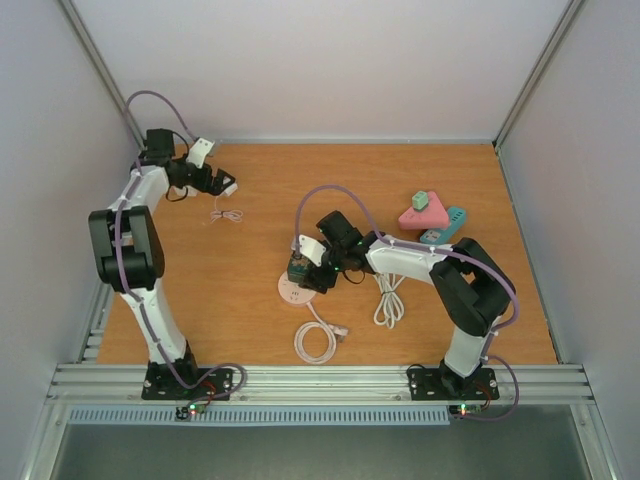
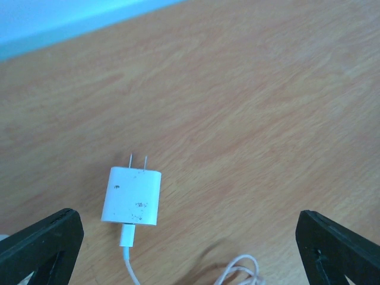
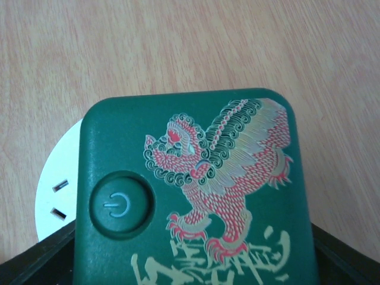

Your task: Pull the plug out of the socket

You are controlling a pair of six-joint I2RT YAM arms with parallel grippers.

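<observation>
Wood-grain table in a white-walled booth w/ alu frame rails. Overhead cam: L claw is out at the far-left side and R claw is mid-table. The plug, white, lies on the wood close by the L claw. It is well apart from the round white socket under the R claw.

L wrist cam adds detail overhead can't give. L claw is spread wide, fingers at the bottom corners, pinching nothing. Plug lies flat btwn them, nearer the frame-left finger and touching neither. Its two prongs are bare and point away from the claw; its cord runs back toward the claw.

R wrist cam: a green block w/ a round power button and a red/cream beast print fills the frame. It sits on the socket, whose disc pokes out at frame-left w/ two slots showing. R claw fingers flank the block's lower corners; can't tell if they press it or sit loose.

Overhead only:
- A white cable coil base-side of the R claw.
- A cord bundle beside the R arm.
- Coloured power strips and a small green cube well beyond it.
</observation>
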